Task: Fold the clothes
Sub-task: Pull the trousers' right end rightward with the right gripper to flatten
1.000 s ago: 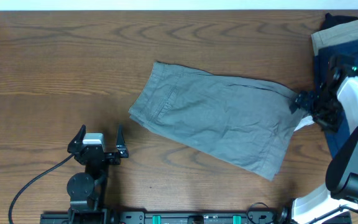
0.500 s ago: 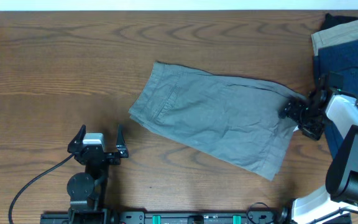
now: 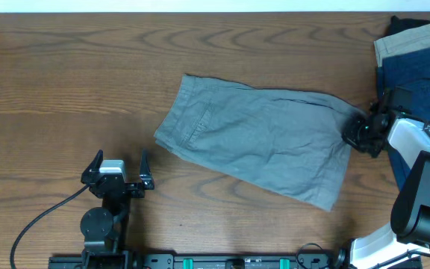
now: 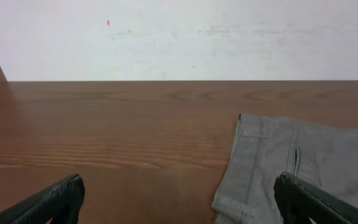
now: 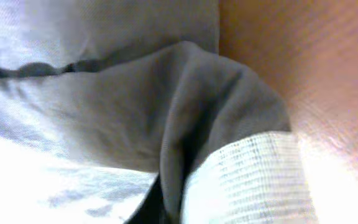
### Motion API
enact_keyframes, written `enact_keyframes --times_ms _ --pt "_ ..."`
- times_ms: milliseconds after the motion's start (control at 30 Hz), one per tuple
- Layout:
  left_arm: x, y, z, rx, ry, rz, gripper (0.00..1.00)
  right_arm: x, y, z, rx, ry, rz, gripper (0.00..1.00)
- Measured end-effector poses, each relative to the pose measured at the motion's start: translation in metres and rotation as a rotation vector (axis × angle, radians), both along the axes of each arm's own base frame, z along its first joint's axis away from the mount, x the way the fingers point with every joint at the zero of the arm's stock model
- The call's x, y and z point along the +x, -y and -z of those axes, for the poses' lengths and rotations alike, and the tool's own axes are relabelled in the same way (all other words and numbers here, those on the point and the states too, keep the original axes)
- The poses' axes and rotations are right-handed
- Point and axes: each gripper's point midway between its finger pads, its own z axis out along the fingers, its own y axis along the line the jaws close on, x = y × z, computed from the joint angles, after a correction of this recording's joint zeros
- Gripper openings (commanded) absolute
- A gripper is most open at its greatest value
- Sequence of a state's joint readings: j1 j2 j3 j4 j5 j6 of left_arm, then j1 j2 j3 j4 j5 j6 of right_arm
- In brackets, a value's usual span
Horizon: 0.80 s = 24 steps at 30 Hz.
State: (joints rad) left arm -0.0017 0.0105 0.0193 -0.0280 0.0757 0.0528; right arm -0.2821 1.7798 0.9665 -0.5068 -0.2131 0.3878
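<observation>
While the grey shorts (image 3: 260, 146) are lying spread flat near the middle of the table (image 3: 58, 75), their waistband (image 3: 172, 108) is pointing left and their leg hems are facing right. The right gripper (image 3: 363, 131) is sitting low against the far-right corner of the cloth. The right wrist view is filling with a bunched grey fold and a white mesh-like strip (image 5: 241, 180), probably pocket lining. No finger is showing there, so it cannot be told whether the jaws are pinching the fabric or merely touching it. The left gripper (image 3: 119, 161) is resting at the near left, well apart from the garment, its fingers (image 4: 48, 202) spread wide and holding nothing. A tan piece (image 3: 413, 43) and a navy piece (image 3: 424, 78) are lying piled at the far right edge.

Handling, as a judgement: the cloth is looking light, thin and limp, so it is likely to sag and crease wherever lifted and to slide easily on the smooth wood. Nothing here is appearing fragile. The doubled, stitched edges are offering the firmest purchase. These are a hem corner on the right and a waistband corner on the left, each pinched through all layers so that the loose lining is not pulling out alone.
</observation>
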Motion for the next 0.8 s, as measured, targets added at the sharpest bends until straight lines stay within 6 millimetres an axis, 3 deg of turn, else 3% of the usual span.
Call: enact_keyframes --times_ms 267,367,533,667,800 --pt "0.0 0.0 0.0 0.0 0.0 0.0 0.98 0.041 -0.006 -0.015 -0.004 0.178 -0.034 0.01" --pt "0.0 0.0 0.0 0.0 0.0 0.0 0.98 0.064 -0.017 -0.026 -0.005 0.281 -0.068 0.02" --pt "0.0 0.0 0.0 0.0 0.0 0.0 0.98 0.098 -0.055 -0.047 -0.001 0.433 -0.15 0.02" --pt "0.0 0.0 0.0 0.0 0.0 0.0 0.98 0.104 -0.087 -0.052 -0.009 0.464 -0.21 0.03" --pt "0.0 0.0 0.0 0.0 0.0 0.0 0.98 0.104 -0.09 -0.05 -0.034 0.454 -0.199 0.04"
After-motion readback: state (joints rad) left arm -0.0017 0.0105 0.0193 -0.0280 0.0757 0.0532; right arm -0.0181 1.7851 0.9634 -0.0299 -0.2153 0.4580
